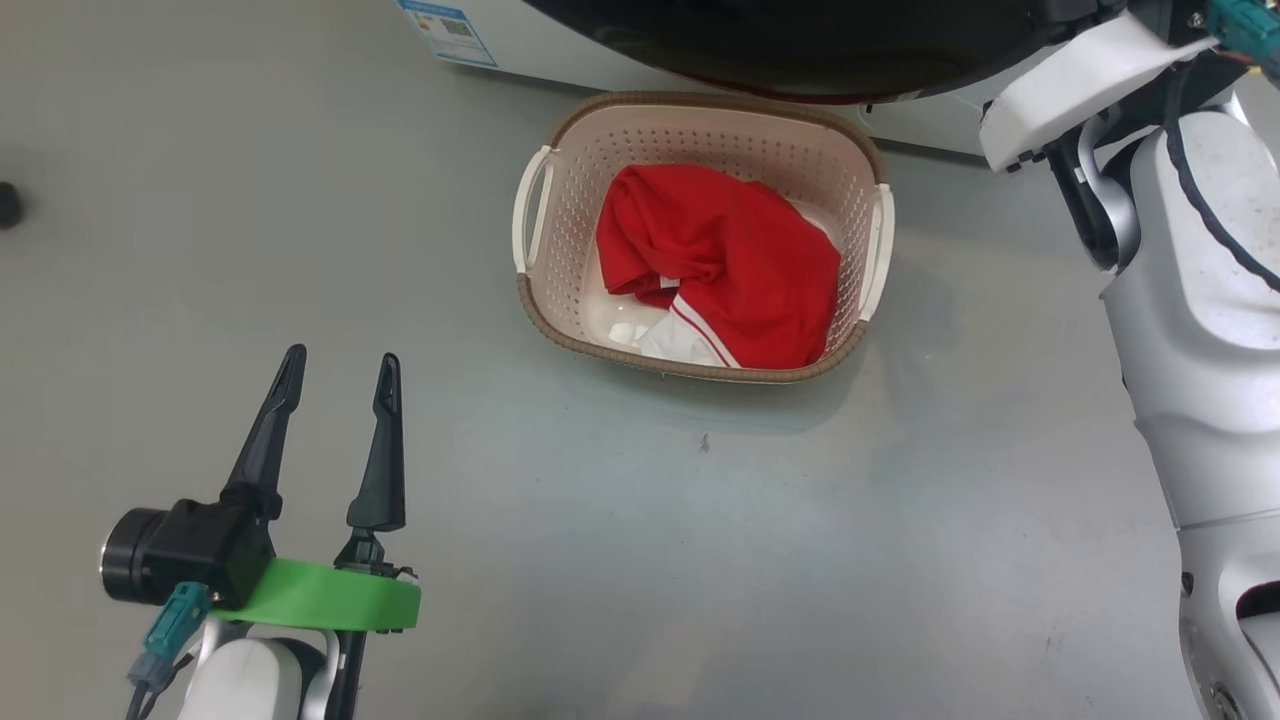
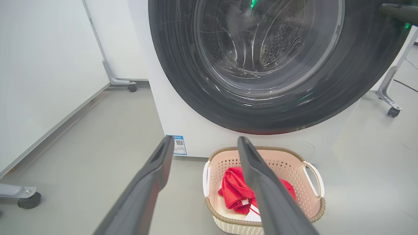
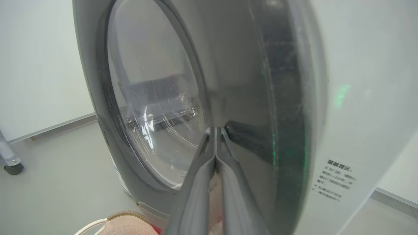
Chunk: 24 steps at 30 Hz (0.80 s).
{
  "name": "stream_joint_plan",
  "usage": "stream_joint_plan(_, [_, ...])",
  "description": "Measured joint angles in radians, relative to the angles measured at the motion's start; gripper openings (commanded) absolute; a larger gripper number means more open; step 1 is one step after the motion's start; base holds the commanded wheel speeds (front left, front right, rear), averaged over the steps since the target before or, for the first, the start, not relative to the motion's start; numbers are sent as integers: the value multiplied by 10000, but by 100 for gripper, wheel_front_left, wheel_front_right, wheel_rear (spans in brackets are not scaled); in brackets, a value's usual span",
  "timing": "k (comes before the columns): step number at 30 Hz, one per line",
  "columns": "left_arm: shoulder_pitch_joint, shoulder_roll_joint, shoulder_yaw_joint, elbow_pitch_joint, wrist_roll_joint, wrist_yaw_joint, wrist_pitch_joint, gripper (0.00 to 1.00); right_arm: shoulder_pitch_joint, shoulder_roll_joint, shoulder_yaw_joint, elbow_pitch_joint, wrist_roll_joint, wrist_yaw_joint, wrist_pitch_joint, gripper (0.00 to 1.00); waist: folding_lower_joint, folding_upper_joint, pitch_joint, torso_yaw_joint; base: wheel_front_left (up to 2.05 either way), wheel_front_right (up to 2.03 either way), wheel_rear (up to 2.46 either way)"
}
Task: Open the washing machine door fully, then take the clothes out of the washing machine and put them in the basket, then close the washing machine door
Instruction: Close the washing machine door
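Now the stiff, hinged washing machine door (image 3: 248, 81) hangs above the basket (image 1: 700, 115) of clothes (image 1: 720, 260), best pushed on its slick black rim, where the closed, empty right gripper (image 3: 215, 130) touches; the left gripper (image 1: 342, 356) gapes, empty.

Red clothes (image 1: 725, 265) with white trim sit crumpled in the cream basket (image 1: 700, 135), upper middle of frame. Right above it, the glossy black washing machine door (image 2: 176, 81) lies against the white washing machine (image 2: 196, 137).
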<state>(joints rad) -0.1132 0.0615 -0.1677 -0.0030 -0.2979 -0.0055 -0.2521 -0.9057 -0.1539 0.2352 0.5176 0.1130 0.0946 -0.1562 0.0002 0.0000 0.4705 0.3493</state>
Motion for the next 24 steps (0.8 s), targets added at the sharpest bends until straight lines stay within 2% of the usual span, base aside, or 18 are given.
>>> stream_joint_plan(24, [-832, -232, -226, 228, 2, -355, 0, 100, -2432, -658, -514, 1802, -17, -6, -380, 0, -1, 0, 789, 787, 0, 0, 0])
